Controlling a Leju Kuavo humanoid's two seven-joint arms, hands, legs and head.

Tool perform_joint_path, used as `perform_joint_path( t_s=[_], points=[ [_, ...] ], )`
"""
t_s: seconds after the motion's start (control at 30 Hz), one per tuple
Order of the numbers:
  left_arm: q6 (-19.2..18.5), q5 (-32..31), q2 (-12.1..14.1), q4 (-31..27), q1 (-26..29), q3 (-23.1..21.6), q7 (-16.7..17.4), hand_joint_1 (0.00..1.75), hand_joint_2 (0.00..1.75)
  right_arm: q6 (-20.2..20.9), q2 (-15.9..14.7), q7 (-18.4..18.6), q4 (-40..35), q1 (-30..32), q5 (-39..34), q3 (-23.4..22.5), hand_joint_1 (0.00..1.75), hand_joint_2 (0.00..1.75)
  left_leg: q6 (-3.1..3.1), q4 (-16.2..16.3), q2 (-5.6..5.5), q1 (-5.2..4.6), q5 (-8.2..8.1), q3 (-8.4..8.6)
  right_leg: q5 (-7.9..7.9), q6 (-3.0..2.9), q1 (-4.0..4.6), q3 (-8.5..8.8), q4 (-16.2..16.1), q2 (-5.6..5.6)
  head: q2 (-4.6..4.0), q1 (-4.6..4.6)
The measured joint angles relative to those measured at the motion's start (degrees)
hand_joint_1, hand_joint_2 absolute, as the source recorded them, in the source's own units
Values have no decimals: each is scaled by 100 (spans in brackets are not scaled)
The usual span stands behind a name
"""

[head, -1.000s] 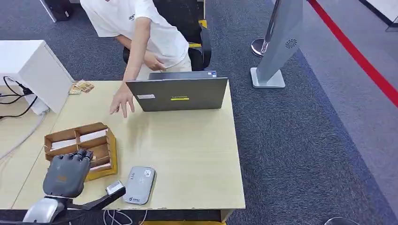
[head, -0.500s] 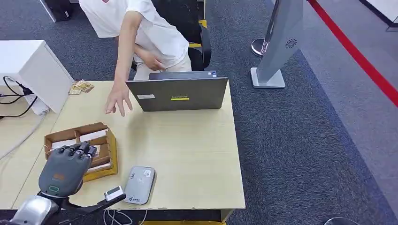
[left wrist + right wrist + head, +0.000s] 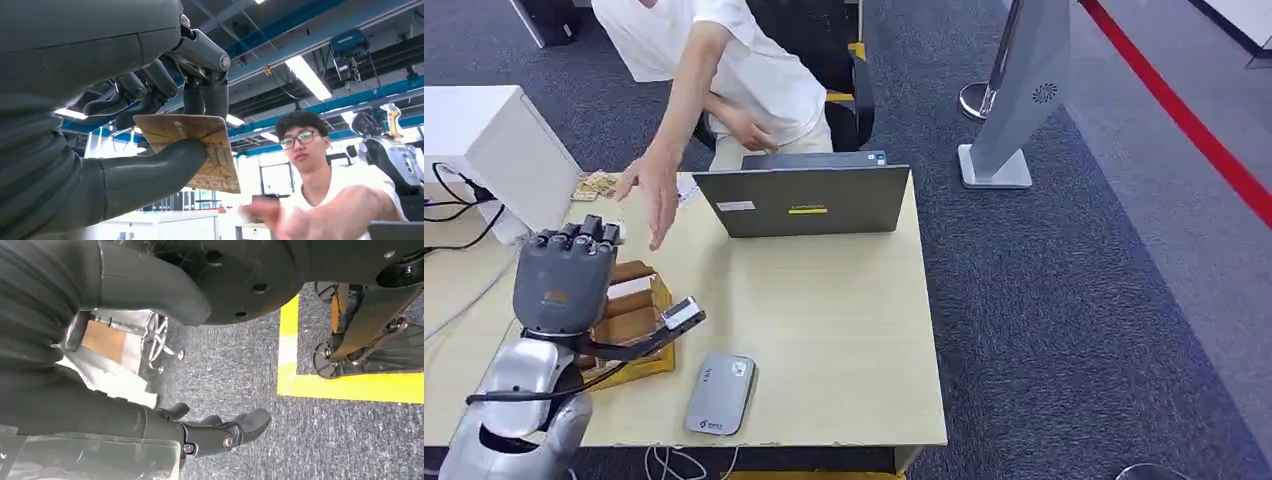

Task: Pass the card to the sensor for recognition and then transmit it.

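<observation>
- Left hand (image 3: 150,125) raised over bench (image 3: 844,330), pinching card (image 3: 200,150) at one edge.
- Thin, stiff, light, likely slippery; best held near edge.
- Right hand (image 3: 220,432) hanging empty, fingers loosely apart.

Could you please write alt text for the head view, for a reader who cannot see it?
The robot's left hand is raised over a wooden table, above a cardboard box. A person's hand reaches toward it beside a grey laptop, and a grey card reader lies near the front edge.
</observation>
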Motion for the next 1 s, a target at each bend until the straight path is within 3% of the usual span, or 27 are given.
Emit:
perform_joint_path(
  t_s=[0.3,0.6,0.63,1.0],
  points=[
    [793,-199,-282,2188,-973,52,20,175,175,107,2,20,0,-25,253,160,0,175,-4,-1,-1,1,6,-2,1,-1,0,2,3,1,0,2],
    [850,-146,-402,2999,-1152,159,48,175,175,107,2,24,0,-25,332,208,0,175,-4,-1,0,0,6,-4,0,-1,0,0,3,1,0,0],
    [843,-118,-417,3068,-1157,181,20,0,175,105,2,41,0,-25,334,210,0,175,-4,-1,0,0,6,-4,0,-1,0,0,3,1,0,-2],
    [562,155,-481,3199,-1148,210,-85,0,175,111,2,72,0,-24,350,208,0,175,-4,-1,-1,0,6,-6,0,-1,0,1,3,1,0,0]
  ],
)
